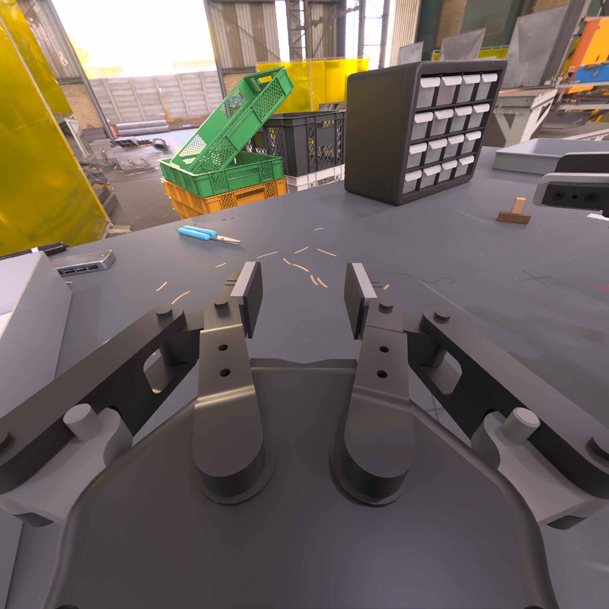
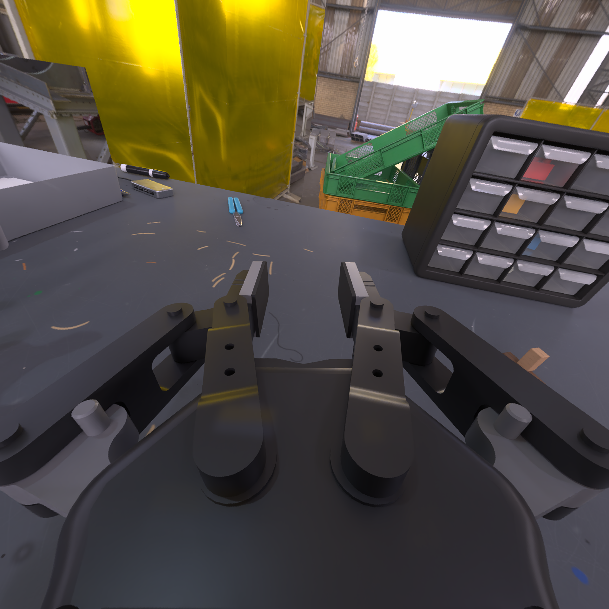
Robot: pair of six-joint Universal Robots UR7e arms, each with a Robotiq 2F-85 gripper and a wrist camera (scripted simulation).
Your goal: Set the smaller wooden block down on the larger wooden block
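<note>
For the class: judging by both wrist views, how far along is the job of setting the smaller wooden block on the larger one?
Done, apparently: the smaller wooden block stands tilted on the larger wooden block, near the drawer cabinet. In hand: nothing; the left gripper and right gripper are both open and empty above the table. Left: seemingly nothing, unless the tilted block needs straightening.

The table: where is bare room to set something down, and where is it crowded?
Bare grey table lies between the left hand, the drawer cabinet and the wooden blocks. Crowded: the far left, with pliers, USB hub, marker and a grey box.
</note>
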